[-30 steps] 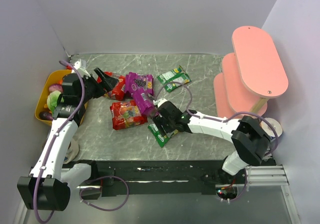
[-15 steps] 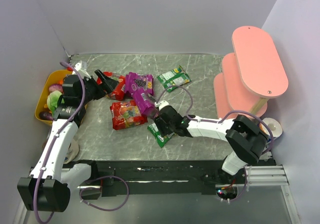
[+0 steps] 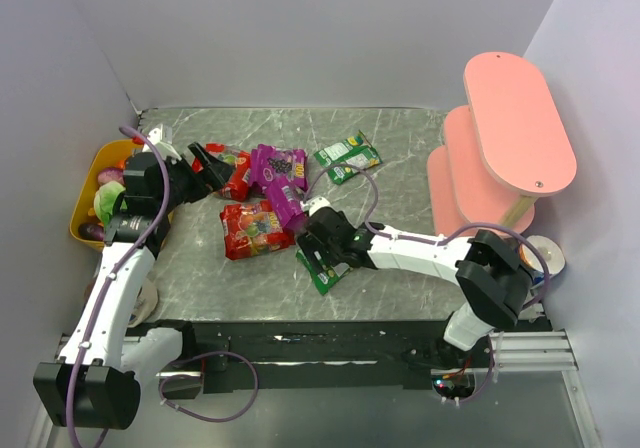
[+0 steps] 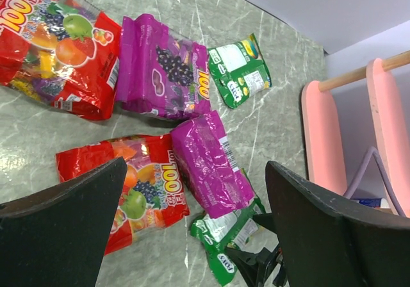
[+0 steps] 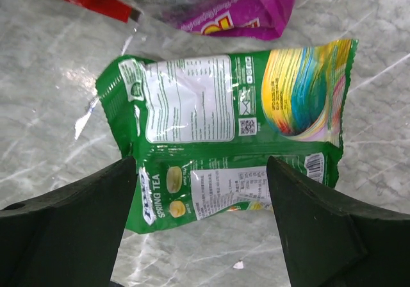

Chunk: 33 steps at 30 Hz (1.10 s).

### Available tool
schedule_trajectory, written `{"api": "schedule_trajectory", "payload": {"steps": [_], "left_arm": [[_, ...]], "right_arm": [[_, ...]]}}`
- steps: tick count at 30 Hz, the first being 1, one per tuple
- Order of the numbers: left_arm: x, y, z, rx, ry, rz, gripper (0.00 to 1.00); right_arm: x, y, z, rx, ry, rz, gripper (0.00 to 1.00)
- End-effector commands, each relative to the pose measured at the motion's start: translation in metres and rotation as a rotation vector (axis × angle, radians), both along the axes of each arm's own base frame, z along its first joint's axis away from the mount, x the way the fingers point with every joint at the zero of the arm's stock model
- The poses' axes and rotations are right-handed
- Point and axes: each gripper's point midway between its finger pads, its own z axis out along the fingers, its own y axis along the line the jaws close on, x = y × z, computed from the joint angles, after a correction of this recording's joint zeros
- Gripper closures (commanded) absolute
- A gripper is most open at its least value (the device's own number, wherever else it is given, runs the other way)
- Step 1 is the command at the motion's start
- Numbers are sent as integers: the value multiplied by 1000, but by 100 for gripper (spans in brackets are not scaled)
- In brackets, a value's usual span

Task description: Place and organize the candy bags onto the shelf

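Six candy bags lie on the grey marble table. A green bag (image 3: 322, 266) lies nearest the front, and my right gripper (image 3: 314, 242) hovers just over it, open. In the right wrist view the open right gripper (image 5: 202, 194) straddles this green bag (image 5: 224, 127) near its lower edge. A purple bag (image 3: 289, 208) lies just beyond its top. A red bag (image 3: 250, 230), another purple bag (image 3: 279, 165), another red bag (image 3: 233, 174) and a second green bag (image 3: 347, 157) lie behind. My left gripper (image 3: 208, 160) is open and empty by the far red bag. The pink shelf (image 3: 518, 123) stands at the right.
A yellow bowl (image 3: 88, 230) with toy vegetables sits at the left edge beside my left arm. A white round object (image 3: 548, 254) lies by the shelf's base. Grey walls close in the back and both sides. The left wrist view shows the shelf (image 4: 318, 139) and all six bags.
My right gripper has opened a little wider over the near green bag. The left arm has barely moved.
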Motion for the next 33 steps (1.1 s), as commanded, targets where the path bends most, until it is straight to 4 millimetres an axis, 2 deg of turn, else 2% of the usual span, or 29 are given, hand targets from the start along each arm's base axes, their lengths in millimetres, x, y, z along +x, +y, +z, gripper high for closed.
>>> {"api": "schedule_trajectory", "payload": {"steps": [1,4,7,11,15,17,19,22,24,28,33], "left_arm": [[-1,4,13,25,-44,9,4],[-1,4,12,30,-40,9,4],[-1,4,11,33,-35,8,4],[-1,5,9,38,-28,10,4],[-1,4,7,37,-24,5,4],[-1,4,6,35,-23,3,4],[-1,3,3,31,-15,-1,4],[-2,3,1,28,-6,-1,4],[-3,3,1,28,-2,2,4],[-7,4,0,31,2,6,4],[-16,7,3,39,-1,14,4]], "right_arm": [[1,-5,-8,-48,5,0,11],[-1,-5,-22,-54,38,-8,11],[-6,-8,-38,-74,78,-25,18],[-12,-12,-41,-63,95,-49,33],[-16,-17,-40,-64,96,-49,39],[-14,-19,-34,-70,72,-51,33],[-13,-14,-22,-59,37,-26,18],[-17,-6,-9,-65,-14,13,10],[-22,3,-4,-85,-50,33,8],[-31,17,-9,-112,-72,39,7],[-26,30,-16,-165,-123,-8,9]]}}
